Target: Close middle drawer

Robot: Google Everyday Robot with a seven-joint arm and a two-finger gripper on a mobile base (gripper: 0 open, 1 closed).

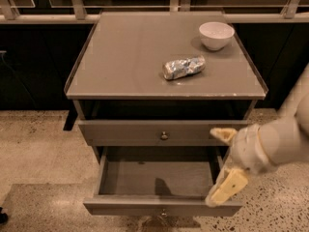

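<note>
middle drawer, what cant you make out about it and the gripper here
- Camera view, middle drawer, right front corner: hidden behind the open gripper hanging over it.
- Whether the gripper touches the drawer: one view, no depth, cannot tell.
- Below the drawer: cut off by the bottom edge.
- Arm: cut off by the right edge.

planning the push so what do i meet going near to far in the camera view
open middle drawer → upper drawer's knob → foil packet → white bowl; hand is by the middle drawer's right front corner
</note>
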